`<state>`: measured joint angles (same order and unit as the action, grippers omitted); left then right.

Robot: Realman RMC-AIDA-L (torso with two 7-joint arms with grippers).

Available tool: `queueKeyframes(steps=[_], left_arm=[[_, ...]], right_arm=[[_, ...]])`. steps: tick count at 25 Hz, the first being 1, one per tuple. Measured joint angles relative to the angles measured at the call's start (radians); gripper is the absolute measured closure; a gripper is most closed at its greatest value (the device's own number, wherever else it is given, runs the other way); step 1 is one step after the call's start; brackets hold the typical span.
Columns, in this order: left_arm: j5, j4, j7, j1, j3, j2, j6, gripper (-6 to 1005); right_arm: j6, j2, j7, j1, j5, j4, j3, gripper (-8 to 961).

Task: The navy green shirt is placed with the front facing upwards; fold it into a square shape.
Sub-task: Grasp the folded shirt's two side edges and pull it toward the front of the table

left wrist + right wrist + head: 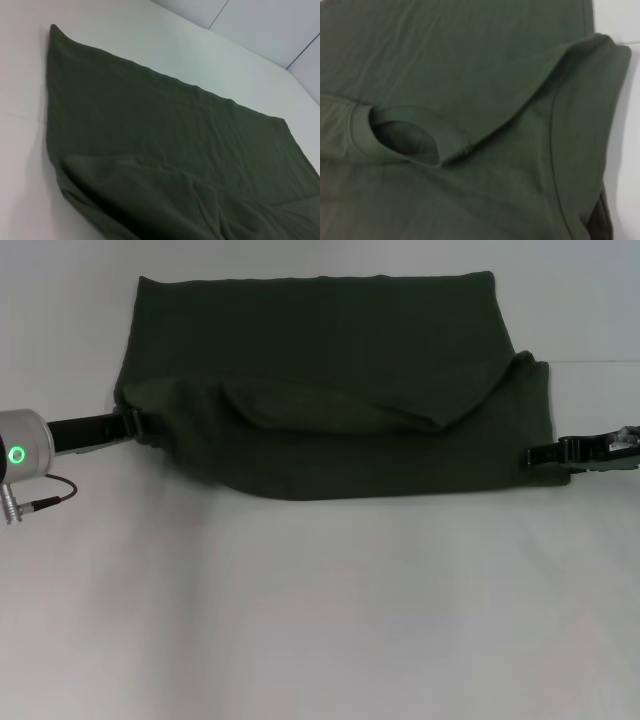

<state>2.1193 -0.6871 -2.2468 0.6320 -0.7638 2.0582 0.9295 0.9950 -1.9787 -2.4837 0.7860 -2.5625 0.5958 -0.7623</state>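
A: Looking at the white table [320,620] first: the near half is bare surface. Behind that bare stretch lies the olive green shirt [330,370], spread wide across the middle and reaching towards the far edge.

B: State of the shirt?

A: Partly folded. The near portion is lifted and doubled over the rest, with a sagging fold across the middle. The right wrist view shows the neck opening [402,137] with its ribbed collar, and a sleeve hem [555,125] curving beside it. The far part lies flat, with straight edges in the left wrist view.

B: Grippers?

A: The left gripper [135,425] is at the shirt's left edge, low, its tip right at the cloth. It looks clamped on the fabric there, since the edge bunches at the tip. The right gripper [545,453] is at the right edge, near the lower right corner, open and not yet holding the cloth. The fingers on the left one are mostly buried in fabric, so I read that grip from the lifted cloth.

B: Lettering visible?

A: Only plain olive cloth shows from any view.
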Motion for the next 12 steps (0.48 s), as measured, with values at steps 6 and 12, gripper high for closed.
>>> queueKeyframes(steps=[6,12], left_arm=[[-0.001,0.003,0.001,0.001,-0.001,0.002,0.000,949],[-0.002,0.003,0.000,-0.002,0.001,0.002,0.000,949]], right_arm=[[-0.067,-0.020,-0.007,0.005,-0.001,-0.007,-0.053,196],[-0.064,-0.028,-0.008,0.017,0.001,-0.014,-0.074,207]])
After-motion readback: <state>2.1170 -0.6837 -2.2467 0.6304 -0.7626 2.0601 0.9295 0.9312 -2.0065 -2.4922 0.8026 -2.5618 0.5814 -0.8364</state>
